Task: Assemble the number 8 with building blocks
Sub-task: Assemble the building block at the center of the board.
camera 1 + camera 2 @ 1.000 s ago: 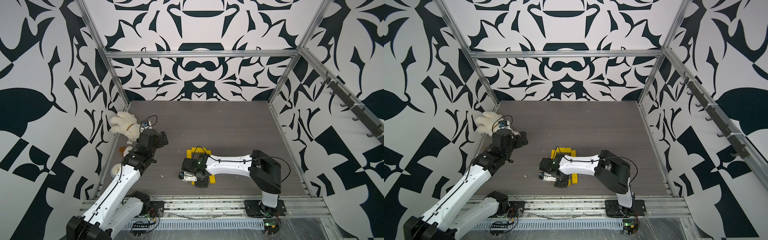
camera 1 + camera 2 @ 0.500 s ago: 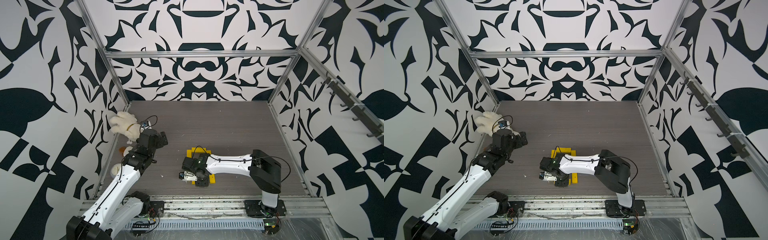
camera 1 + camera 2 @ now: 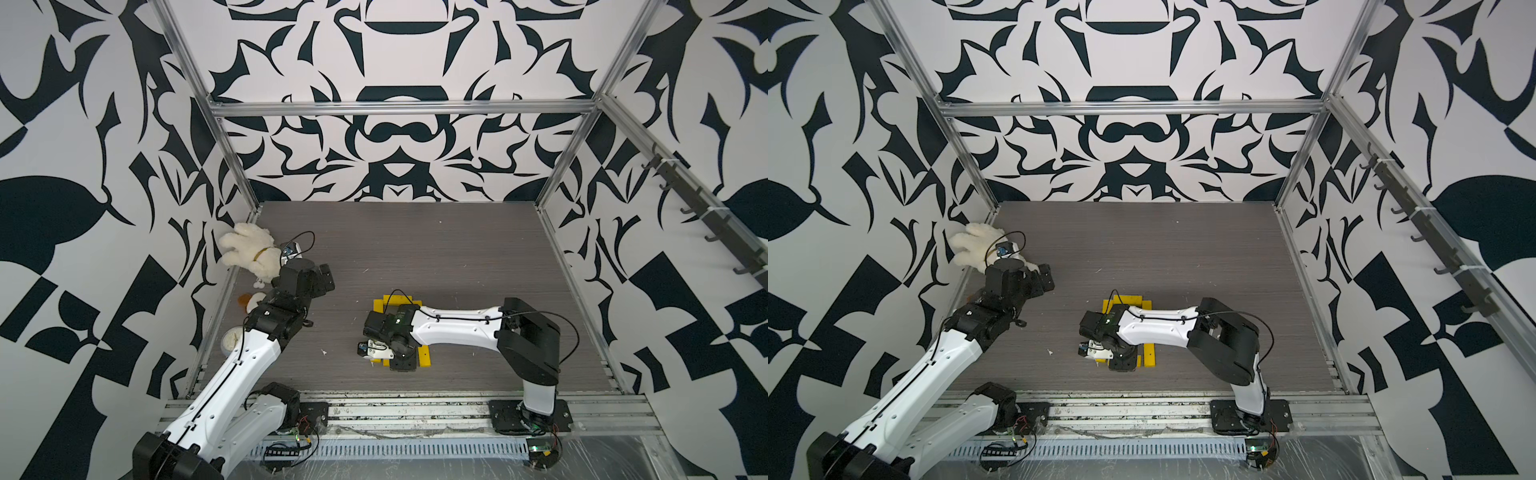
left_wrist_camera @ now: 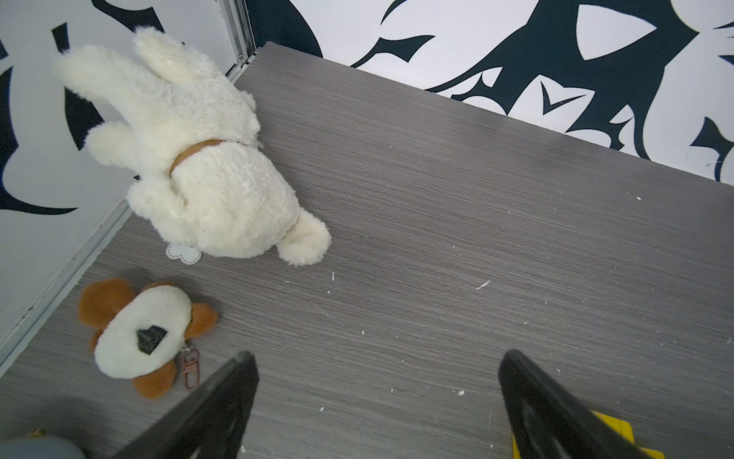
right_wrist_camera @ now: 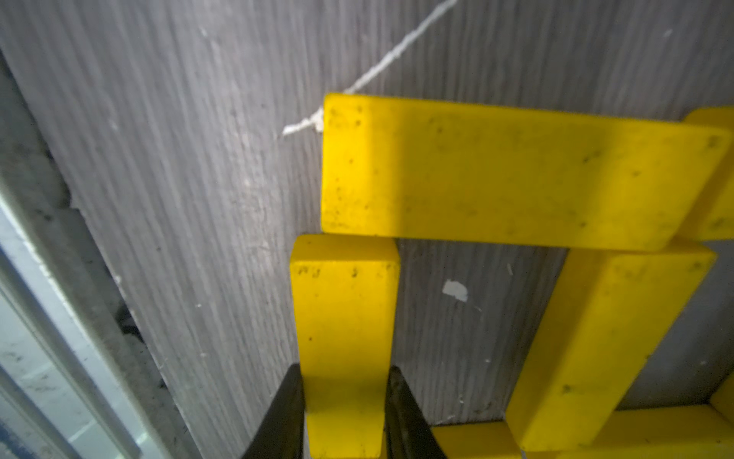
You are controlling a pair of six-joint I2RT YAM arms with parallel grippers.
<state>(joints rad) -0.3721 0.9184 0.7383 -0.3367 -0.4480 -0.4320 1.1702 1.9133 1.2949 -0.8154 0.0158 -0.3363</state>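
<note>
Evidently the right gripper [image 5: 343, 381] was pinching one yellow bar [image 5: 343, 310] across its narrow width, a finger flat against each long side. That bar's free end appeared to touch the long side of a cross bar [image 5: 516, 171] at a corner. A third bar [image 5: 607, 341] ran roughly alongside the held one, so one square loop of the number 8 [image 3: 411, 300] was closing. Whether the held bar rested on the tabletop [image 3: 436, 249] could not be told.

The figure lay toward the middle of the tabletop's edge nearest the arm bases, mostly hidden under the right arm in both top views. The left gripper [image 4: 379, 357] hung spread wide and empty near the left edge, beside a white plush toy [image 4: 198, 167] and a smaller brown-and-white one [image 4: 139, 337].

The building blocks [image 3: 1148, 356] looked stiff, light and smooth-faced, so probably easy to lift but also easy to slide. The long sides seemed the right place to grip. Being loose and low, the neighbouring bars would likely shift at any nudge.
</note>
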